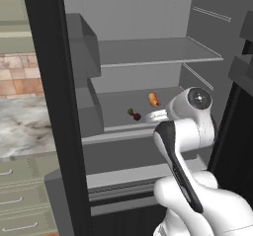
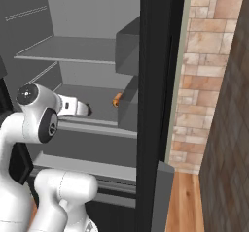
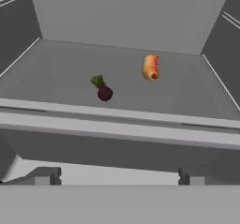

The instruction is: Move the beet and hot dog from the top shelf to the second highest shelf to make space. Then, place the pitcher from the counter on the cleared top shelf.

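Note:
The dark red beet [image 1: 136, 115] [image 3: 104, 92] and the orange hot dog [image 1: 154, 99] [image 2: 117, 99] [image 3: 151, 67] lie apart on a grey shelf [image 1: 118, 104] [image 3: 56, 73], one level below the uppermost shelf in view [image 1: 158, 52] [image 2: 68, 49], which is bare. Whether another shelf sits above the picture's edge I cannot tell. My gripper [image 2: 86, 110] [image 3: 119, 176] hovers just outside that shelf's pale front lip [image 3: 117, 127], open and holding nothing, its fingertips [image 3: 47, 175] wide apart. The marbled counter [image 1: 20, 126] lies at the left; the pitcher is out of view.
The open fridge door's dark edge [image 1: 54, 106] stands at the left with grey door bins [image 1: 84, 47]. Another dark door edge [image 2: 155, 80] and a brick wall [image 2: 204, 71] close the right side. Lower shelves [image 1: 128, 173] lie beneath. Sage drawers [image 1: 20, 200] sit below the counter.

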Controlling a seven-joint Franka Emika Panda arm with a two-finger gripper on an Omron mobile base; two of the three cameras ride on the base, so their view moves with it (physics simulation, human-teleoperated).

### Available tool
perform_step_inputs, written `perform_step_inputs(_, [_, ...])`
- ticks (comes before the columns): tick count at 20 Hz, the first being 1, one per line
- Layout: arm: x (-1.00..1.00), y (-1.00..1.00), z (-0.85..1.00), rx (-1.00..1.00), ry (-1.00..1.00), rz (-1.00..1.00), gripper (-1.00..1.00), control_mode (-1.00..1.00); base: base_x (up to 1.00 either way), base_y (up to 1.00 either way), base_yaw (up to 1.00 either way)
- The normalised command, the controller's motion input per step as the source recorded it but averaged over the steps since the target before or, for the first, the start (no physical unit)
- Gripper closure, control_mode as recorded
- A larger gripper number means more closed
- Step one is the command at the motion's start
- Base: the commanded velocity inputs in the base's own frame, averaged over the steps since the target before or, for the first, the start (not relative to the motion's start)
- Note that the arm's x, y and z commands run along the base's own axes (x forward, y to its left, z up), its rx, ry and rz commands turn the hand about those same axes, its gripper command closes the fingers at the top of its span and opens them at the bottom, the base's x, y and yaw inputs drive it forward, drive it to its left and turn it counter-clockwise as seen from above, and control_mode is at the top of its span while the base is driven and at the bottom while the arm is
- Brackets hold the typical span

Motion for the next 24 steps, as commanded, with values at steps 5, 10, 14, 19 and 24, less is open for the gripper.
perform_step_inputs(5, [-0.26,0.0,0.36,0.0,0.02,0.0,-1.0,-1.0,0.0,0.0,0.0])
perform_step_inputs(10, [0.0,-0.01,0.04,0.0,0.0,0.0,-1.0,-1.0,0.0,0.0,0.0])
perform_step_inputs(14, [0.03,-0.02,0.0,0.0,0.0,0.0,-1.0,-1.0,0.0,0.0,0.0])
perform_step_inputs(19, [0.0,0.0,0.0,0.0,0.0,0.0,-1.0,1.0,-0.59,0.0,0.16])
perform_step_inputs(24, [0.0,0.0,0.0,0.0,0.0,0.0,-1.0,1.0,-0.99,0.0,0.41])
